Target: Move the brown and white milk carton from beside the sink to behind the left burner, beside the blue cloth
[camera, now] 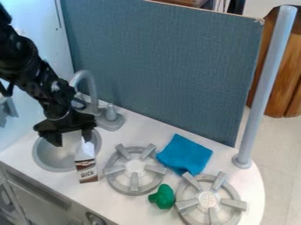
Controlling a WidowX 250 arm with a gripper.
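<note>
1. Camera view: the black gripper (71, 138) hangs over the grey sink (50, 164), its two fingers apart. One finger is close to the top of a milk carton (86, 165); whether they touch cannot be told from where I stand.

2. The carton, apparently upright, is at the sink's front edge, its base on the white counter (122, 205). Its upper part is white, its lower part brown with a printed label.

3. Handling, as judged: probably light, with thin walls that would dent under a hard squeeze. The smooth faces may slip a little. The best hold would be across two opposite sides, just below the narrowed top; a pinch at the peak would be less steady.

4. Beside the sink: a curved faucet (89, 82), smooth and grey, with a stubby knob (110, 114) next to it.

5. Two round burners (134, 166) (208, 200), rigid and grey, each a ring with thick radial bars.

6. Between and behind them, a blue cloth (185, 154), soft and matt, loosely spread. Nearer the front, a lumpy green object (164, 196), rounded and slightly glossy.

7. At the rear, a flat blue-grey panel (164, 66) with a finely ribbed surface; beside it, a smooth, round grey pole (267, 85).
</note>
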